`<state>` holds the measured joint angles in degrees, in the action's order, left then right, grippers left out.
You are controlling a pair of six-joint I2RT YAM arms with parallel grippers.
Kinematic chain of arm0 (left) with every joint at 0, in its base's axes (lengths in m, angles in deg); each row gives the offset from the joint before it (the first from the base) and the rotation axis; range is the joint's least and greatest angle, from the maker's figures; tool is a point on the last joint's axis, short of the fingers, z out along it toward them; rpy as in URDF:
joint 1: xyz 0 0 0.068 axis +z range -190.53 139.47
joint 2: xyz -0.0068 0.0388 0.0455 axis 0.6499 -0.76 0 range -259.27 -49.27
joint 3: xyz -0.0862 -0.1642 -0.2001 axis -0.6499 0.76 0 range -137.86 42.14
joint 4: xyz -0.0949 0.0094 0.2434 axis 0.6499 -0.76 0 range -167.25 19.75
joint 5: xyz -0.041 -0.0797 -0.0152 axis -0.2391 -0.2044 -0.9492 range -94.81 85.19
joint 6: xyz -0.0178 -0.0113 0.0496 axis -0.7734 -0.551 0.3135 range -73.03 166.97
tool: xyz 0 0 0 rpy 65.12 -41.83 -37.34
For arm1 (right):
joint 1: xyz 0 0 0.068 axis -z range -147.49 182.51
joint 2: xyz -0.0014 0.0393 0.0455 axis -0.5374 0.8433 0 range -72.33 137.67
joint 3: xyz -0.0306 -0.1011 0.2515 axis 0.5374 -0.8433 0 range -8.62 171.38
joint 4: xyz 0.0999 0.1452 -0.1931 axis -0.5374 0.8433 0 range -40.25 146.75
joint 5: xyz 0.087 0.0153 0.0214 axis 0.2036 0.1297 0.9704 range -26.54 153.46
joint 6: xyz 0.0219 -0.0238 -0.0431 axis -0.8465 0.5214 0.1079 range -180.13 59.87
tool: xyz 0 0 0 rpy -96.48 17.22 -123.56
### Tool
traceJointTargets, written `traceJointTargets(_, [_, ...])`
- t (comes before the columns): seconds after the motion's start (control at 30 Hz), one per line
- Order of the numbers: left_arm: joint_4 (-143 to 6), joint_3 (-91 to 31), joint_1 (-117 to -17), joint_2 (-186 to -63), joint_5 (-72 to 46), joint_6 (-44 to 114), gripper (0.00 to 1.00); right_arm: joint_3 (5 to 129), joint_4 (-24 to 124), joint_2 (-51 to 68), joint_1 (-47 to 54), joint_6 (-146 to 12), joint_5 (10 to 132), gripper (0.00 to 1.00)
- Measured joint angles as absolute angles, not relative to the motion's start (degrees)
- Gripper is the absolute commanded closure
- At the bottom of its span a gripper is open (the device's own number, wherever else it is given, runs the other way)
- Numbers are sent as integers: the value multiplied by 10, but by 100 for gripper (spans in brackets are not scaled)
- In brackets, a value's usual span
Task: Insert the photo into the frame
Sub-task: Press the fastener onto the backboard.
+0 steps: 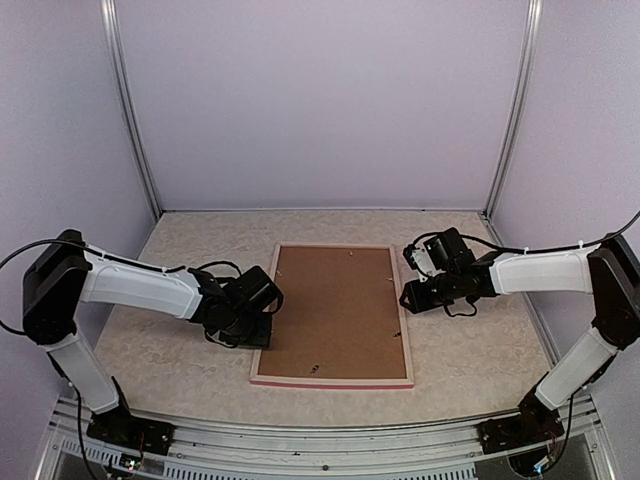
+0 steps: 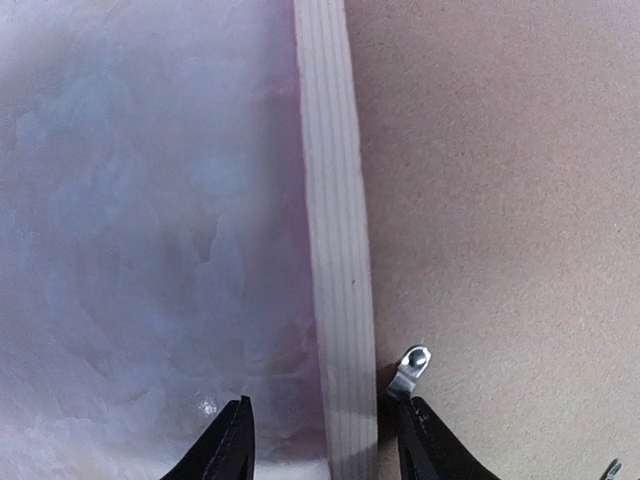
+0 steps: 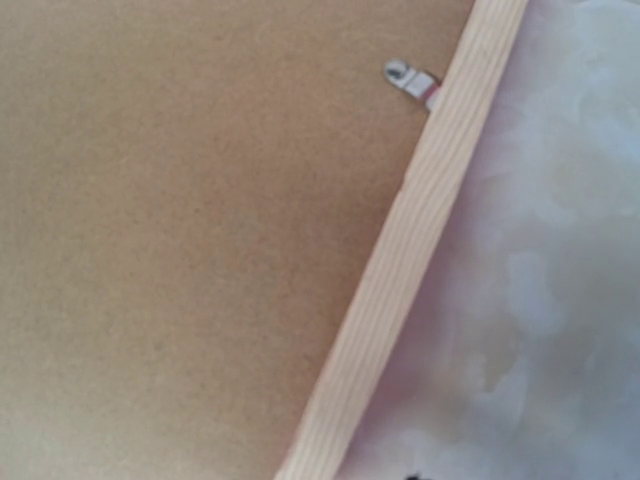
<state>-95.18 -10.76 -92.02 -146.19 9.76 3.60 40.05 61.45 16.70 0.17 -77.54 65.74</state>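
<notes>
place: probably a robot lab cell | signs: plain lilac walls (image 1: pixel 320 100), aluminium posts (image 1: pixel 130 110), two arms (image 1: pixel 140 285) bolted to rail (image 1: pixel 320 442)

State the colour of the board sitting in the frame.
Plain brown board; top view shows it best.

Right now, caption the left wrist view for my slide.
Open left claw straddles one pale rail of the frame, beside a metal tab on the brown backing board.
</notes>
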Motion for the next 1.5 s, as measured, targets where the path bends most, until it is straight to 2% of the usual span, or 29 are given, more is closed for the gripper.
traceJointTargets(0.13, [-954,-128,-923,-1480,109,52,65,400,615,167,2,-775,657,65])
traceJointTargets(0.63, [-933,-118,-923,-1475,102,72,91,400,615,167,2,-775,657,65])
traceJointTargets(0.8, [-920,-109,-922,-1469,100,83,94,400,615,167,2,-776,657,65])
traceJointTargets(0.9, [-916,-105,-920,-1467,97,93,100,400,615,167,2,-775,657,65])
traceJointTargets(1.13, [-874,-72,-912,-1447,89,116,100,400,615,167,2,-775,653,65])
traceJointTargets(1.17, [-865,-65,-907,-1442,85,118,100,400,615,167,2,-775,652,65])
traceJointTargets(1.2, [-858,-59,-903,-1438,80,120,91,400,615,167,2,-775,651,65])
traceJointTargets(1.27, [-846,-48,-894,-1430,69,125,68,401,618,167,2,-774,649,64])
traceJointTargets(1.33, [-840,-41,-886,-1423,58,130,50,401,623,167,2,-774,649,62])
traceJointTargets(1.5, [-840,-37,-878,-1410,44,132,34,401,633,167,2,-780,651,52])
